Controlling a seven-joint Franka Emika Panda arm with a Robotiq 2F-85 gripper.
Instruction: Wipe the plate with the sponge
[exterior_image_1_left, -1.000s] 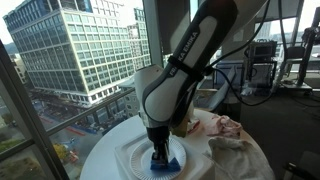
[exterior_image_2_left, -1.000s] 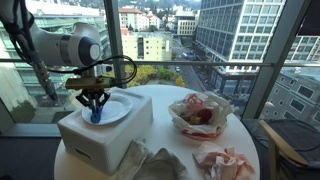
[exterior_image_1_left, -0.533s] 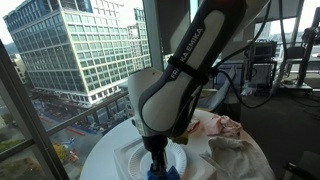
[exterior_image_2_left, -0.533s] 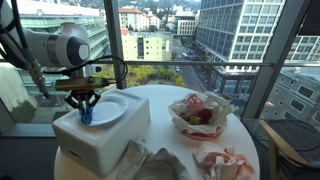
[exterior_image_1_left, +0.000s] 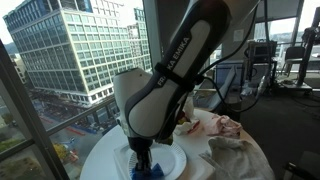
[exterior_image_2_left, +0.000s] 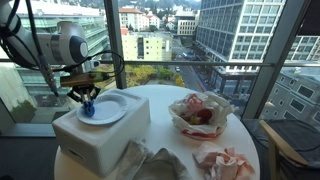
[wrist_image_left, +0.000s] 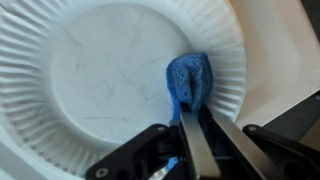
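A white box (exterior_image_2_left: 105, 135) stands at the left of the round table (exterior_image_2_left: 160, 97). Right of it sits a crumpled wrapper (exterior_image_2_left: 200, 112), possibly holding red food. A grey cloth (exterior_image_2_left: 150, 165) lies nearer.

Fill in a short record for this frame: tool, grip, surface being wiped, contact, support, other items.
tool: blue sponge
grip: hand shut on the sponge, pointing down at the plate
surface: white paper plate with a fluted rim
contact: sponge pressed on the plate close to its rim, off centre
support: plate sits on a white box on the round table
other items: crumpled wrapper holding something red; cloth at the table's near edge
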